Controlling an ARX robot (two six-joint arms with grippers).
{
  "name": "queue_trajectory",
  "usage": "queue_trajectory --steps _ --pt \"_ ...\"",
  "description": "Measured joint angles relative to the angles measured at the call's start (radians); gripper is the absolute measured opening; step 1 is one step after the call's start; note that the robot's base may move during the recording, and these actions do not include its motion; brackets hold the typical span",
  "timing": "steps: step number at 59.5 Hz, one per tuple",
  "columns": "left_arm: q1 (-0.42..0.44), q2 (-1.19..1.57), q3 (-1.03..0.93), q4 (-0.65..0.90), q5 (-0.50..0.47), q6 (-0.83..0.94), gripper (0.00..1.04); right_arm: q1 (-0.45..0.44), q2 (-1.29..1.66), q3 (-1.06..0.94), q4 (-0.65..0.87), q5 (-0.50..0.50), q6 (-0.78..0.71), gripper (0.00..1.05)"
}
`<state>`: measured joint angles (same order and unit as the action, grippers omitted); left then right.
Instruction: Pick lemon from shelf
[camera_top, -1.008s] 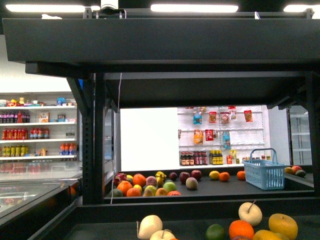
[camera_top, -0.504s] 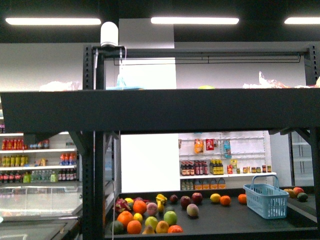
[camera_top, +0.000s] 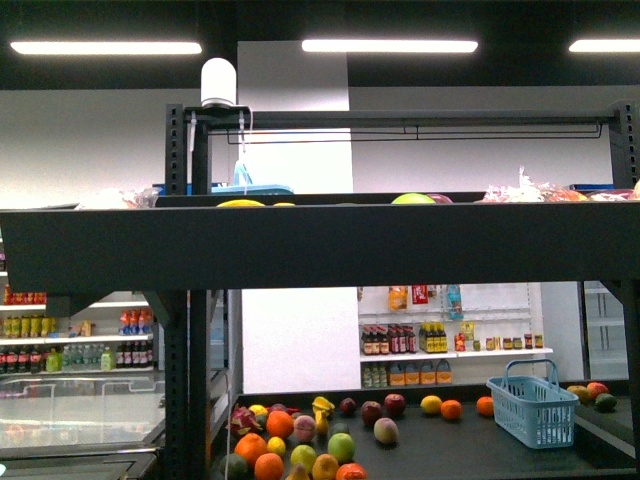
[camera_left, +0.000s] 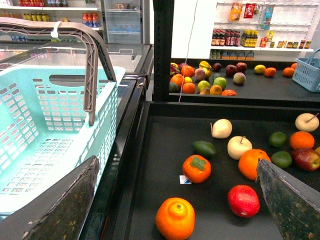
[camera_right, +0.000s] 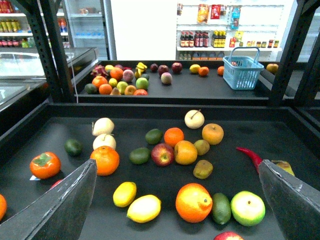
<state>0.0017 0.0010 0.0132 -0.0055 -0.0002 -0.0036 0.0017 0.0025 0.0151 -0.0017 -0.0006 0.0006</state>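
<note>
The lemon (camera_right: 144, 208) lies on the black deck (camera_right: 280, 140) of the dark grey shelf, beside a smaller yellow fruit (camera_right: 124, 194) and a large orange (camera_right: 193, 202). My right gripper (camera_right: 176, 162) is open and empty above this deck, and the lemon lies between its two fingers, nearer the one on the picture's left. My left gripper (camera_left: 176, 165) is open and empty over the same deck (camera_left: 165, 125), above a persimmon (camera_left: 196, 168), an orange (camera_left: 175, 218) and a red apple (camera_left: 243, 200). The front view shows the shelf's post (camera_top: 188, 400) and a deck's front edge (camera_top: 320, 245), with no arm in view.
A light teal basket (camera_left: 55, 130) with a grey handle stands beside the deck. A red chilli (camera_right: 250, 154), a green apple (camera_right: 248, 208) and several other fruits lie around the lemon. A far rack holds more fruit and a blue basket (camera_right: 242, 72) (camera_top: 532, 410).
The front view has risen. The deck edge has slid down the picture, the near deck with its fruit has dropped out of view, and the top deck's items now show.
</note>
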Motion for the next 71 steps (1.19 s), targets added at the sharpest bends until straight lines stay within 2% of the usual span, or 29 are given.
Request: queue_trajectory --steps 6,13,18,28,32,39,51,63,71 --pt "-0.01 0.06 0.011 -0.032 -0.067 -0.104 0.97 0.0 0.0 0.0 0.0 0.0 0.0 0.97" --pt "0.052 0.208 0.043 0.024 0.038 -0.249 0.97 0.0 0.0 0.0 0.0 -0.001 0.0 0.97" --pt "0.169 0.374 0.142 0.1 0.207 -0.391 0.97 0.0 0.0 0.0 0.0 0.0 0.0 0.97" --pt "0.395 0.668 0.338 0.191 0.462 -0.645 0.97 0.0 0.0 0.0 0.0 0.0 0.0 0.97" --pt "0.478 0.795 0.417 0.242 0.525 -0.75 0.97 0.0 0.0 0.0 0.0 0.0 0.0 0.97" --pt "0.599 1.012 0.529 0.325 0.566 -0.972 0.97 0.0 0.0 0.0 0.0 0.0 0.0 0.97" --pt "0.632 1.211 0.609 0.407 0.564 -1.138 0.97 0.0 0.0 0.0 0.0 0.0 0.0 0.97" --pt "0.597 1.349 0.706 0.489 0.535 -1.22 0.97 0.0 0.0 0.0 0.0 0.0 0.0 0.97" --pt "0.581 1.429 0.79 0.491 0.515 -1.24 0.97 0.0 0.0 0.0 0.0 0.0 0.0 0.97"
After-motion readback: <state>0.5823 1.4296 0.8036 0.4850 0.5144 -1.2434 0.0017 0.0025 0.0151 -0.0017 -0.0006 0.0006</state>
